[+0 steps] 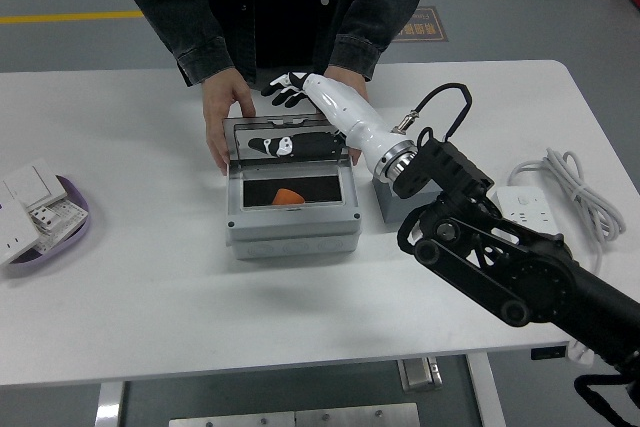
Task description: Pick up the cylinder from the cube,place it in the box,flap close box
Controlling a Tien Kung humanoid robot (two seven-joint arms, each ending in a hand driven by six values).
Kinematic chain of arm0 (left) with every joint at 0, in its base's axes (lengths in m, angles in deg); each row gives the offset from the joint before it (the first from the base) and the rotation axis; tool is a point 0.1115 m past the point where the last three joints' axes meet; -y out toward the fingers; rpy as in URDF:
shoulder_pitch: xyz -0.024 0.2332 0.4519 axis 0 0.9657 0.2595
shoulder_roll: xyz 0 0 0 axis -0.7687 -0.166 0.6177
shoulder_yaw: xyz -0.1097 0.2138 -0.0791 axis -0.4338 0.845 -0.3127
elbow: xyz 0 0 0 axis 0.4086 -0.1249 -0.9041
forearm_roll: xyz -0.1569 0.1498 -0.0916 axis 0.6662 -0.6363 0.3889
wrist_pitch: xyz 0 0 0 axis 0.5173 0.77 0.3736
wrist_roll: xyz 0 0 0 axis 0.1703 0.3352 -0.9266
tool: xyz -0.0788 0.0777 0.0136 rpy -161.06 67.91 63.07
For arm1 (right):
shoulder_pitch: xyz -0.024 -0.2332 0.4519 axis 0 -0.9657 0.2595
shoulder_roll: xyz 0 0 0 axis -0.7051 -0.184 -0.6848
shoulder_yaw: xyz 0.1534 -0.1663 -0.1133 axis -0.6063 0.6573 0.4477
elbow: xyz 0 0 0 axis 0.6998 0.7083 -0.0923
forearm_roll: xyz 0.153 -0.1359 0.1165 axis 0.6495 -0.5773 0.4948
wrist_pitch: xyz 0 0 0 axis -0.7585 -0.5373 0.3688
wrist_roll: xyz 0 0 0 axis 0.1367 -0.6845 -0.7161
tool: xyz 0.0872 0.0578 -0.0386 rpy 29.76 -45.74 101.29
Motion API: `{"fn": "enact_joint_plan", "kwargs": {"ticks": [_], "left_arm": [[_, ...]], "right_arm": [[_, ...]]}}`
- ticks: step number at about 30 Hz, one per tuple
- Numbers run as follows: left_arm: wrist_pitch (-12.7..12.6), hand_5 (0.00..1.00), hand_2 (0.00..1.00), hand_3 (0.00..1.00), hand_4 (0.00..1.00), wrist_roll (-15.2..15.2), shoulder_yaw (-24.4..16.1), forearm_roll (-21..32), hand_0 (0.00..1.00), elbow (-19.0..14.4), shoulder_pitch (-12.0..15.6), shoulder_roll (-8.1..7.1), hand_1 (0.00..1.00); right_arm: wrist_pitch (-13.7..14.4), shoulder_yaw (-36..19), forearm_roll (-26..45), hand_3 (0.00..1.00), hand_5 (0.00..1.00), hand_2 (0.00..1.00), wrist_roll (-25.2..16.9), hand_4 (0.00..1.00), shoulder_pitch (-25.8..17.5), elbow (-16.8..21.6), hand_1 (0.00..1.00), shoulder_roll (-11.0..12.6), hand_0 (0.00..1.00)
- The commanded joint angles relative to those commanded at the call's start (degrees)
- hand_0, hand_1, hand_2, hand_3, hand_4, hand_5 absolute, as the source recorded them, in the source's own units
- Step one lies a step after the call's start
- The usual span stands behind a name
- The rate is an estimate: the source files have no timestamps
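Our right hand (292, 86), white with black fingers, hovers empty with loose fingers above the upright clear flap (288, 138) of the grey plastic box (292, 232). We see the orange cylinder (291, 195) inside the box. A person's hands (222, 117) steady the flap from behind.

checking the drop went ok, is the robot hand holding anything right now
Nothing: the right hand is empty above the lid, and the orange cylinder lies in the box.

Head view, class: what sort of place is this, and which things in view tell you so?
Probably a robotics lab or workshop floor. A robot's right hand works at a white table while a person steadies the box; the grey floor carries a yellow line.
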Motion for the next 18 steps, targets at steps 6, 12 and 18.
{"fn": "enact_joint_plan", "kwargs": {"ticks": [6,12,18], "left_arm": [[0.0,0.163,0.592,0.617,0.629,0.0,0.1,0.0,0.575,0.0,-0.1,-0.12,0.602],[0.0,0.163,0.592,0.617,0.629,0.1,-0.1,-0.1,0.575,0.0,-0.3,-0.25,0.602],[0.0,0.165,0.591,0.617,0.629,0.2,-0.3,-0.2,0.575,0.0,-0.3,-0.03,0.602]], "right_arm": [[0.7,1.5,-2.1,0.708,0.501,0.651,-2.5,0.9,4.6,-7.3,0.642,0.8,0.766],[1.8,3.6,-1.2,0.691,0.513,0.63,-5.1,0.884,7.2,-14.8,0.636,1.3,0.751],[2.1,6.7,-1.8,0.67,0.521,0.616,-5.0,0.869,6.6,-15.9,0.629,1.4,0.736]]}}
